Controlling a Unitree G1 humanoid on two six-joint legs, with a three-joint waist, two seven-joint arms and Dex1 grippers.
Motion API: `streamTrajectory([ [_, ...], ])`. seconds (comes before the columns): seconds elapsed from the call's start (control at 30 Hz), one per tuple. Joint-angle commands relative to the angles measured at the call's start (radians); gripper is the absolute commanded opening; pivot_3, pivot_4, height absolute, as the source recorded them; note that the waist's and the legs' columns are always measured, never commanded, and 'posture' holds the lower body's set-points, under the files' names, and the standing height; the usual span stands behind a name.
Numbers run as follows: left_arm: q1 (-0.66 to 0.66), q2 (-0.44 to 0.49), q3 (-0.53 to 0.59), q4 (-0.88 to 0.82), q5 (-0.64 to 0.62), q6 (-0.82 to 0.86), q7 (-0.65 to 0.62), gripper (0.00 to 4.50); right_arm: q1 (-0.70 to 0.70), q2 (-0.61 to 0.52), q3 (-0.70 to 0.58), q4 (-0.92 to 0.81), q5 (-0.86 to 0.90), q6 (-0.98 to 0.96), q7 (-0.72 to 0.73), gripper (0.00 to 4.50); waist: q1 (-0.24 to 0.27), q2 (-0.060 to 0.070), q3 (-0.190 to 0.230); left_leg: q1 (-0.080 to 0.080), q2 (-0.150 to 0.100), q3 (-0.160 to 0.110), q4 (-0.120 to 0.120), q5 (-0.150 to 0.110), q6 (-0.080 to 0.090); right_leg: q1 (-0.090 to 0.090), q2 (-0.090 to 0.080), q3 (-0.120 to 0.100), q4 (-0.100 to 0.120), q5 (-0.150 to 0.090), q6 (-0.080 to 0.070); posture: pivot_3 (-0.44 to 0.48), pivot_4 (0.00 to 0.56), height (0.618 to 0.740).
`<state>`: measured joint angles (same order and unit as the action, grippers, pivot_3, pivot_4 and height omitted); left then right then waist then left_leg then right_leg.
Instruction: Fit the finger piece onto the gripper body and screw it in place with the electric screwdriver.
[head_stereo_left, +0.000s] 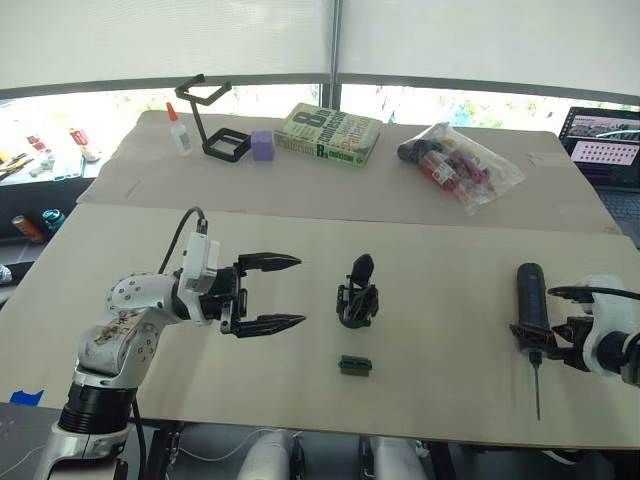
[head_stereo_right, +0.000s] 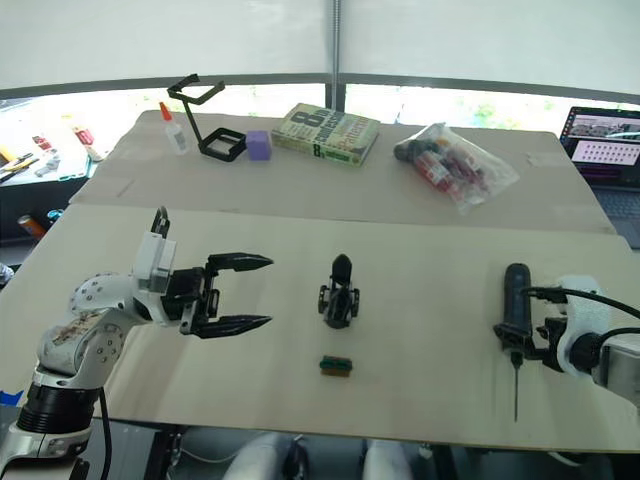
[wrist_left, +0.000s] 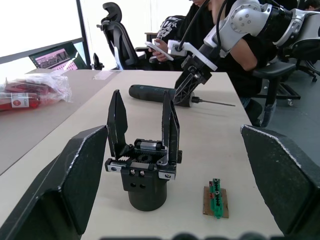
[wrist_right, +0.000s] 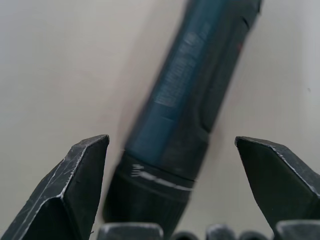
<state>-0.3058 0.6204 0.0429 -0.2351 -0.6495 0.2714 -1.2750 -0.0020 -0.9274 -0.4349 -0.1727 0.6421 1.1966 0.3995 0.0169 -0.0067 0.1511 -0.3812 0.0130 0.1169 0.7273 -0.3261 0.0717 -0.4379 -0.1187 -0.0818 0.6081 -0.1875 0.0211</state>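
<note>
The gripper body (head_stereo_left: 357, 300) stands upright at the table's middle, and the left wrist view shows it (wrist_left: 144, 175) carrying two black pointed fingers side by side; which of them is the finger piece I cannot tell. My left gripper (head_stereo_left: 300, 291) hovers open to its left, pointing at it from a short distance away. The electric screwdriver (head_stereo_left: 530, 295) lies on the right side of the table with its thin bit (head_stereo_left: 537, 390) toward the front edge. My right gripper (head_stereo_left: 542, 345) is open and straddles the screwdriver's (wrist_right: 190, 100) lower barrel, with gaps on both sides.
A small green-brown block (head_stereo_left: 355, 365) lies just in front of the gripper body. On the far board are a glue bottle (head_stereo_left: 180, 130), a black wire stand (head_stereo_left: 210, 120), a purple block (head_stereo_left: 263, 146), a book (head_stereo_left: 328, 133) and a plastic bag (head_stereo_left: 460, 160). A laptop (head_stereo_left: 605, 145) sits far right.
</note>
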Motion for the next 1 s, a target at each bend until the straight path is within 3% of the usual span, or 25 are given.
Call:
streamTrajectory([
  [0.03, 0.0, 0.0, 0.005, -0.036, -0.013, -0.001, 0.008, 4.49, -0.033, 0.002, 0.007, 0.02, -0.033, 0.005, -0.008, 4.24, -0.001, 0.0, 0.0, 0.0, 0.0, 0.0, 0.0, 0.0, 0.0, 0.0, 0.0, 0.0, 0.0, 0.0, 0.0, 0.0, 0.15, 0.74],
  [0.27, 0.002, 0.01, -0.008, -0.036, -0.021, -0.005, -0.039, 4.5, -0.026, 0.014, 0.0, 0.0, -0.064, -0.041, 0.028, 2.0, -0.003, 0.0, 0.0, 0.001, 0.0, 0.0, 0.001, 0.001, -0.001, 0.001, 0.001, 0.001, 0.001, 0.0, 0.002, 0.0, 0.15, 0.74],
  [0.37, 0.002, 0.011, -0.01, -0.04, -0.026, -0.005, -0.053, 4.5, -0.008, 0.011, -0.04, -0.042, -0.051, -0.079, 0.066, 1.96, -0.003, 0.0, 0.0, 0.001, 0.001, 0.0, 0.001, 0.001, -0.002, 0.001, 0.003, 0.002, 0.001, 0.0, 0.002, 0.0, 0.15, 0.74],
  [0.53, 0.018, 0.026, -0.011, -0.052, -0.03, -0.005, -0.075, 4.5, 0.112, -0.096, -0.122, -0.344, 0.083, -0.015, 0.254, 1.96, -0.006, 0.007, 0.001, 0.0, 0.001, 0.0, 0.001, 0.002, -0.003, -0.002, 0.004, 0.004, 0.002, 0.0, 0.002, 0.0, 0.15, 0.74],
  [0.7, 0.022, 0.018, -0.027, -0.048, -0.018, -0.019, -0.079, 4.5, 0.189, -0.123, -0.021, -0.515, 0.068, -0.021, 0.245, 1.96, -0.006, -0.001, 0.002, 0.002, 0.003, -0.002, 0.001, 0.002, -0.004, 0.0, 0.006, 0.004, 0.002, 0.0, 0.002, 0.0, 0.15, 0.74],
  [1.0, 0.024, 0.012, -0.028, -0.047, -0.009, -0.031, -0.063, 4.5, 0.15, -0.083, 0.19, -0.486, -0.043, -0.085, 0.191, 1.96, -0.005, -0.001, 0.003, 0.0, 0.0, -0.001, 0.002, 0.001, -0.002, -0.001, 0.007, 0.013, 0.002, 0.0, 0.002, 0.0, 0.15, 0.74],
])
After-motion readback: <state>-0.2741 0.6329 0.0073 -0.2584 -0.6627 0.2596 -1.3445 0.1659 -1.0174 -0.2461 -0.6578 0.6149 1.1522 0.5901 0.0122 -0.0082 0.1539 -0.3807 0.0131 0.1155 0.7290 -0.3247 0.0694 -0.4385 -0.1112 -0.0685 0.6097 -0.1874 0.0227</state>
